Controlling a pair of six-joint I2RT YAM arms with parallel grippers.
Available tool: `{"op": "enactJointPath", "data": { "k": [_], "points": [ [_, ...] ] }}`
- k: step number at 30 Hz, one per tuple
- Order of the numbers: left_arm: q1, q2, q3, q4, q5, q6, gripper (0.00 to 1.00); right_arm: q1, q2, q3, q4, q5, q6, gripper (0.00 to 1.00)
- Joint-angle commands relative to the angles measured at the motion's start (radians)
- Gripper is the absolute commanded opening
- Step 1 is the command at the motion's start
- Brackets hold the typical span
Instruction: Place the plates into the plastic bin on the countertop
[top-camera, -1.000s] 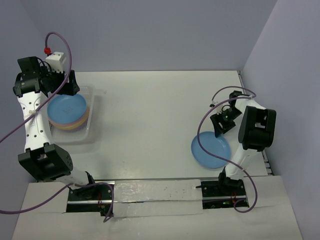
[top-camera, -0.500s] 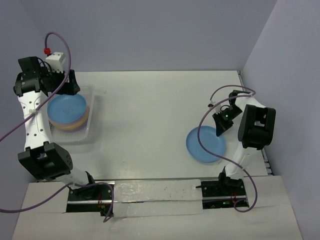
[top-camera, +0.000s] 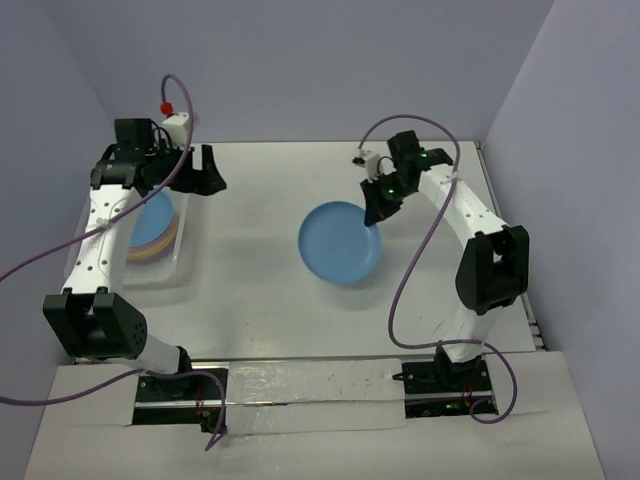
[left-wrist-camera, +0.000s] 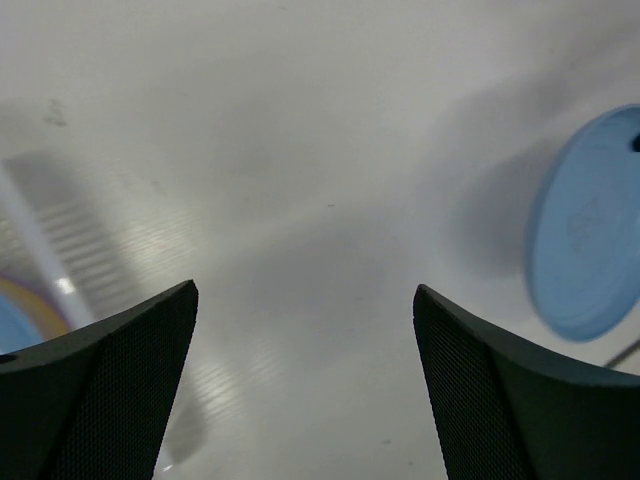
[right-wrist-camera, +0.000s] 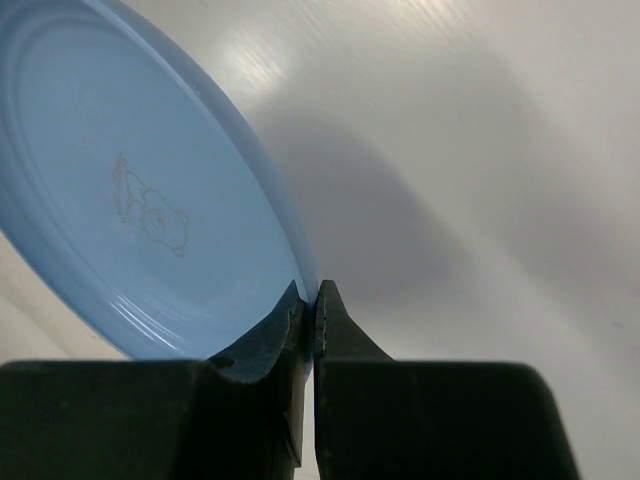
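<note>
Shows pale blue across the plate (top-camera: 341, 243), with a faint tan outline drawing at its centre. Layers blue over purple and orange in the stacked plates (top-camera: 160, 215), inside the translucent white plastic bin (top-camera: 178, 268). Pairs a glossy white countertop (top-camera: 260, 300) with black, finely dotted left fingers (left-wrist-camera: 100, 390).

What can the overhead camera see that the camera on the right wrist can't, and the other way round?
Only the overhead view: the open left gripper and the plastic bin with stacked plates inside. Only the right wrist view: close up, the right gripper shut on the rim of the blue plate, and the small drawing at its centre. Both: that blue plate and the white countertop.
</note>
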Motion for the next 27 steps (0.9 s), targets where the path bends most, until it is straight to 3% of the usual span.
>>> {"op": "enactJointPath", "data": {
  "k": [1, 11, 18, 27],
  "points": [
    [-0.11, -0.039, -0.055, 0.107, -0.004, -0.107, 0.93, 0.057, -0.004, 0.071, 0.072, 0.049, 0.239, 0.0],
    [-0.362, -0.005, -0.136, 0.149, -0.108, -0.107, 0.79, 0.159, 0.04, 0.146, 0.069, 0.085, 0.345, 0.0],
    [-0.391, 0.046, -0.132, 0.137, -0.147, -0.101, 0.61, 0.165, 0.04, 0.163, 0.061, 0.07, 0.359, 0.0],
    [-0.396, 0.098, -0.141, 0.136, -0.214, -0.111, 0.55, 0.165, 0.011, 0.161, 0.063, 0.047, 0.359, 0.0]
  ]
}}
